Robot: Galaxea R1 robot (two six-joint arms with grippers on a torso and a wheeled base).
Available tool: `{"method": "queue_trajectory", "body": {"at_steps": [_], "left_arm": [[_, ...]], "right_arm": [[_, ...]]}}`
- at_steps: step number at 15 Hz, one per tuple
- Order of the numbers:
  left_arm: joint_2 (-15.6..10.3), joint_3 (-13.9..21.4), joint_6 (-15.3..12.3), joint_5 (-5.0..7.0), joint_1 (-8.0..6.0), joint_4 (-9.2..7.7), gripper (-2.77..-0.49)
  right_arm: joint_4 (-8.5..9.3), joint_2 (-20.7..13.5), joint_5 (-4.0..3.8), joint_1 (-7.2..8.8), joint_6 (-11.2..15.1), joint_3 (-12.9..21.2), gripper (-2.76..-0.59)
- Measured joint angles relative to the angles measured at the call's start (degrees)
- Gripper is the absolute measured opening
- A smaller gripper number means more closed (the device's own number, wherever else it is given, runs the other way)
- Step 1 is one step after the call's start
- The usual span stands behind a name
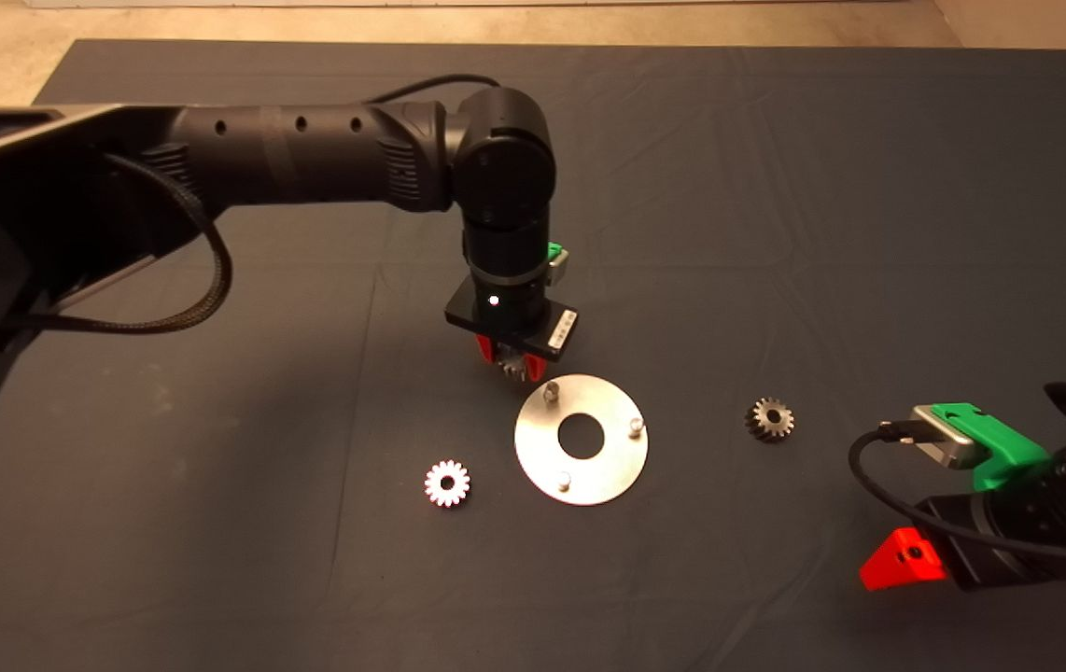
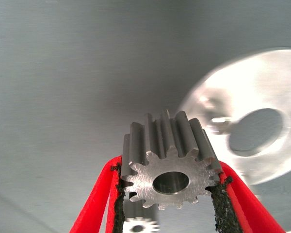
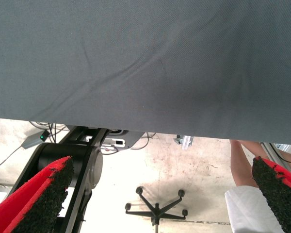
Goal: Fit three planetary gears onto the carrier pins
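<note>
Your left gripper (image 1: 511,362) pinches the first gear (image 2: 169,167) in its fingers near a carrier pin (image 1: 551,391); next, centre its bore over that. Right gripper (image 1: 906,560) waits, fingers spread.

Likely lab or workshop: bare concrete floor (image 3: 194,160), loose cables (image 3: 43,127), chair base (image 3: 156,206) beyond matted table (image 1: 776,140).

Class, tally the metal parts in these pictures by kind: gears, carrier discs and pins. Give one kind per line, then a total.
Gears: 3 (one in the left gripper, at; bright one; dark one)
Carrier discs: 1
Pins: 3 ()
Total: 7
</note>
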Motion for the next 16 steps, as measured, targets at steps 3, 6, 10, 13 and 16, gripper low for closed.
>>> {"method": "queue_trajectory", "body": {"at_steps": [3, 6, 10, 13, 16], "left_arm": [[1.2, 0.0, -1.7, 0.00, -0.02, -0.02, -2.27], [1.4, 0.0, -4.2, 0.01, 0.00, -0.04, -2.27], [1.5, 0.2, -6.6, 0.04, 0.02, -0.06, -2.27], [1.7, 0.6, -7.6, 0.04, 0.64, -0.09, -2.27], [1.7, 0.8, -8.4, 0.06, 1.18, -0.12, -2.27]], "right_arm": [[0.00, 0.0, 0.00, 0.00, 0.0, 0.0, -0.63], [0.00, 0.0, 0.00, 0.00, 0.0, 0.0, -0.63], [0.00, 0.0, 0.00, 0.00, 0.0, 0.0, -0.63], [0.00, 0.0, 0.00, 0.00, 0.0, 0.0, -0.63], [0.00, 0.0, 0.00, 0.00, 0.0, 0.0, -0.63]]}}
